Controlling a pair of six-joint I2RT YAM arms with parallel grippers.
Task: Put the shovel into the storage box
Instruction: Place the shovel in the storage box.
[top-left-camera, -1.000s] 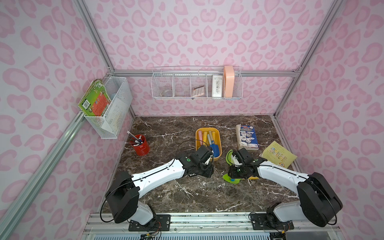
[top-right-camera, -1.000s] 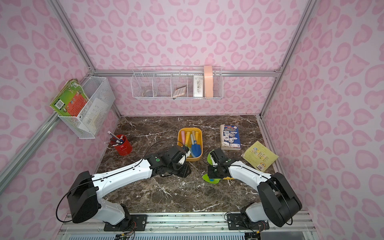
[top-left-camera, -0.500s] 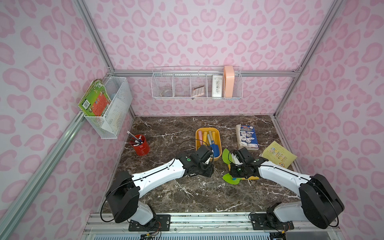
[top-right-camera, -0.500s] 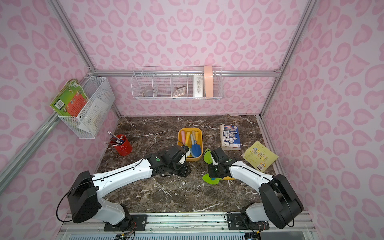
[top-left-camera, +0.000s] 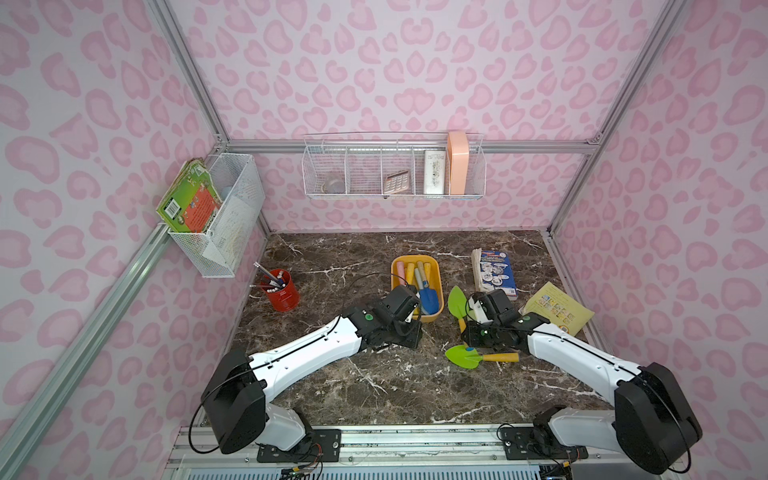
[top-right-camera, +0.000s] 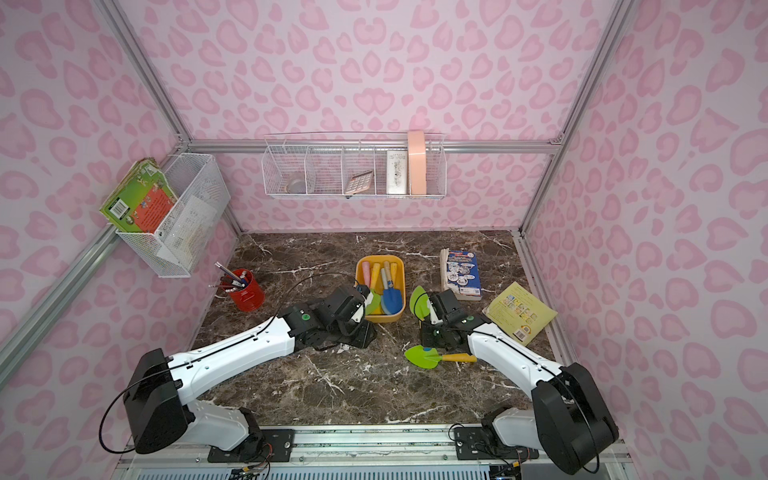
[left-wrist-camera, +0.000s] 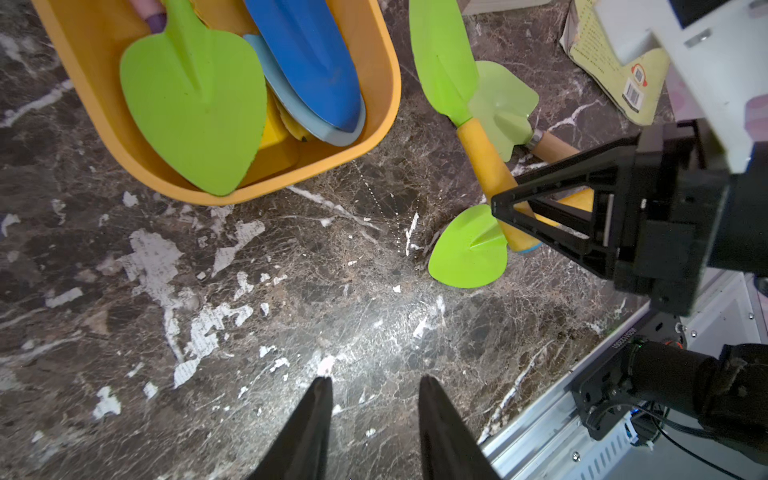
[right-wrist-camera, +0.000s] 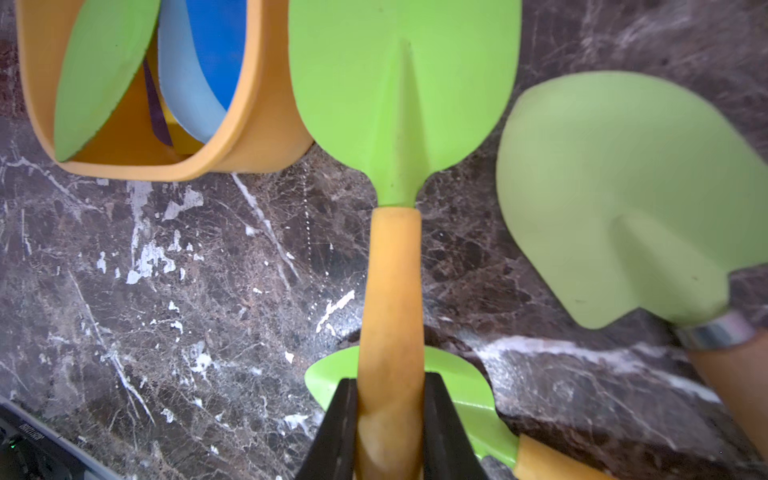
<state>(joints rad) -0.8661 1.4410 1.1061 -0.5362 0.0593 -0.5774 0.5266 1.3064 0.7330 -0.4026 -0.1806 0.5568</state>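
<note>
Nearest the rail, a second lime-green toy trowel (top-left-camera: 467, 356) with a yellow handle lies flat on the dark brown, white-veined marble tabletop (top-left-camera: 374, 390). Just behind it, the right gripper (right-wrist-camera: 390, 415) clamps its black jaws tight on the lower handle of the shovel (right-wrist-camera: 403, 83). The shovel is a toy with a yellow-orange handle and a flat lime-green blade, which is rounded, tapers to a narrow neck and has a raised rib up its middle.

The blade points away from the robot. It sits just beside the near right-hand corner of the storage box (right-wrist-camera: 270, 116), a shallow yellow-orange plastic tub with rounded corners, but outside it. Whether the blade is clear of the tabletop cannot be told. A paler green spade (right-wrist-camera: 623, 199) with a wooden handle and a metal collar lies just beside it, on the side away from the tub.

The left gripper (left-wrist-camera: 374, 415) hangs over bare marble near the tub's front, its black fingers a narrow way apart with nothing between them. Inside the tub lie a green heart-shaped blade (left-wrist-camera: 195, 95), a blue scoop (left-wrist-camera: 307, 62) and pink and yellow handles.

Farther back sit a blue-covered book (top-left-camera: 494, 274), a yellow booklet (top-left-camera: 557, 307) and a red metal pen cup (top-left-camera: 282, 295). White wire baskets (top-left-camera: 395, 166) hang on the pink-patterned walls.
</note>
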